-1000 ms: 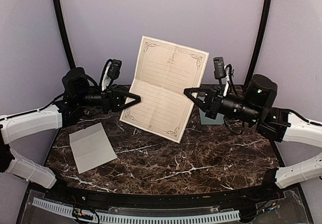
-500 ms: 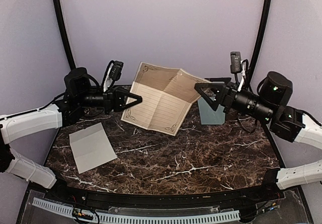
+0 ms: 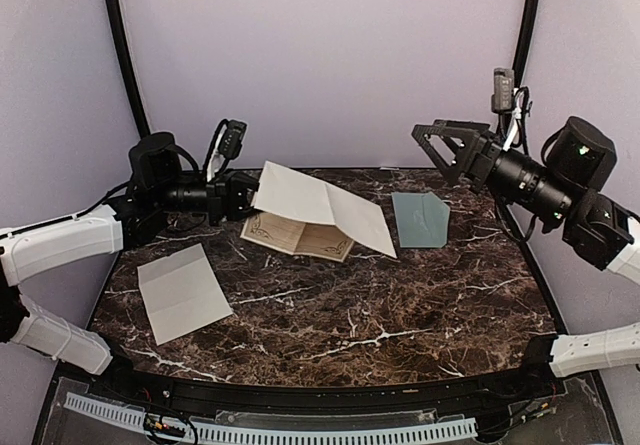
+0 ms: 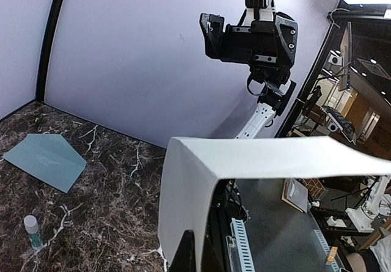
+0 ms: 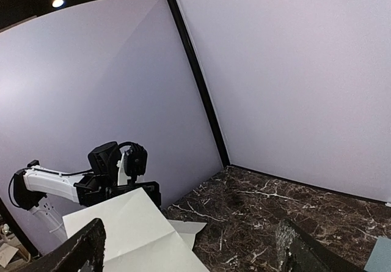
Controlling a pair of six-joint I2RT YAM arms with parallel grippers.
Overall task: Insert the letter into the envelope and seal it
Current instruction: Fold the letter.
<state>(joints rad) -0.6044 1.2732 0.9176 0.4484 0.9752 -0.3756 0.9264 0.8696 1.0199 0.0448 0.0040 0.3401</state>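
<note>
Limp letter (image 3: 310, 205) in left hand (image 3: 252, 197) (right hand (image 3: 432, 148) agape, aloft)

tabletop (image 3: 400, 315): dark brown marble-look slab with white veining, polished, soft sheen.
letter (image 3: 320, 205): cream paper, matt, with sharp fold creases. The plain back faces up and the printed scrollwork face peeks out underneath.
envelope (image 3: 420, 218), right of centre: grey-teal paper, matt, smooth.
grey sheet (image 3: 183, 291), lower left: matt paper, one crease.
left gripper (image 3: 252, 200) and right gripper (image 3: 435, 150): matt black plastic.
arm shells (image 3: 60, 245): white plastic, semi-gloss.
walls (image 3: 320, 55): smooth matt lavender panels. corner posts (image 3: 122, 55): black, satin.
glue stick (image 4: 32, 231), lower left of left wrist view: plastic, pale cap.
bottom edge: clear plastic sheet (image 3: 100, 405) and white slotted plastic strip (image 3: 300, 430).
</note>
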